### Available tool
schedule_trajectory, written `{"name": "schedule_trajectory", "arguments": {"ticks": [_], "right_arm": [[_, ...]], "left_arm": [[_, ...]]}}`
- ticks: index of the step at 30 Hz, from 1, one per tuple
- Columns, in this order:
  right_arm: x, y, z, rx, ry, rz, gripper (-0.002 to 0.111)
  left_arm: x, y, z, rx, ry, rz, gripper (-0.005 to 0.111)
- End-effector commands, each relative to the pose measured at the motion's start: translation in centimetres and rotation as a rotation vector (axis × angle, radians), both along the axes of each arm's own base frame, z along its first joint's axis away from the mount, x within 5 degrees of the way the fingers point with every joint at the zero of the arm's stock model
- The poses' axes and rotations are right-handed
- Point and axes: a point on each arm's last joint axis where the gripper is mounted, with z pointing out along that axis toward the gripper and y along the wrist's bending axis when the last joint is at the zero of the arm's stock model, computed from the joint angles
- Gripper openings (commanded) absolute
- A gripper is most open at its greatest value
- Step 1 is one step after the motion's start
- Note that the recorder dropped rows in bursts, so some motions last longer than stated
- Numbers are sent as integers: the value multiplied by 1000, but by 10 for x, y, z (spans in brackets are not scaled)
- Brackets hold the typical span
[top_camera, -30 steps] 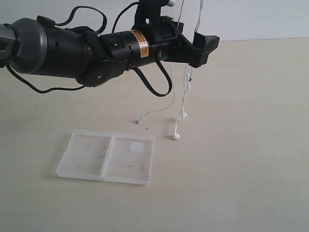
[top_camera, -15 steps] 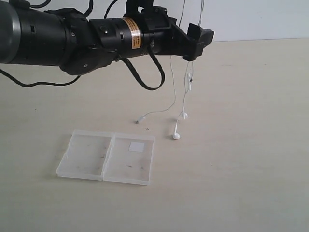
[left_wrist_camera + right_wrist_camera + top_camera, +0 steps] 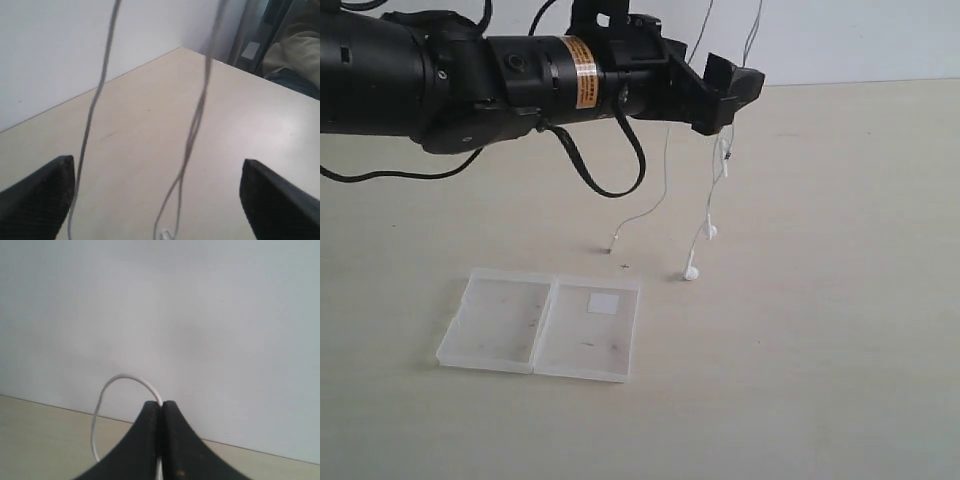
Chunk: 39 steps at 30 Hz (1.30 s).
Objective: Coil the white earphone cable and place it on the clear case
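The white earphone cable (image 3: 668, 160) hangs in thin strands from above the frame; its earbuds (image 3: 691, 272) dangle at the table and its plug end (image 3: 613, 243) is near the surface. My left gripper (image 3: 728, 100) is open in mid-air around the hanging strands. In the left wrist view two strands of the cable (image 3: 197, 115) run between the wide-apart fingers (image 3: 37, 195) of the gripper (image 3: 160, 200), untouched. My right gripper (image 3: 161, 407), out of the exterior view, is shut on the cable, a loop (image 3: 120, 379) arching beside it. The clear case (image 3: 500, 325) lies open and flat, white sticker (image 3: 603, 303) on its right half.
The left arm's thick black body and cables (image 3: 470, 80) span the upper left of the exterior view. A pale wall (image 3: 860, 40) bounds the table's far edge. A small dark speck (image 3: 625, 266) lies near the plug.
The left arm has swung up and to the left while its open gripper stayed around the strands. The cable has risen slightly; earbuds and plug shifted a little up and right.
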Motion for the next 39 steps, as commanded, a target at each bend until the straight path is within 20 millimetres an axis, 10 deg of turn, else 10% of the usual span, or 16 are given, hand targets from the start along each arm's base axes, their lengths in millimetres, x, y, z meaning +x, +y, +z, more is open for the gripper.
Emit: {"name": "schedule_trajectory", "arguments": {"ticks": [1,13,39], "right_arm": [[-10,-4,6,11,2,7,0],[-17,30,0,-17,4,53,0],[-51,40,14,-48,-52,35,0]], "left_arm": [[-15,6,16,-43,7,-9,85],[-59,23,24,-116,-2,-106,85],[-70,30,51,-108,-112,-131,85]]}}
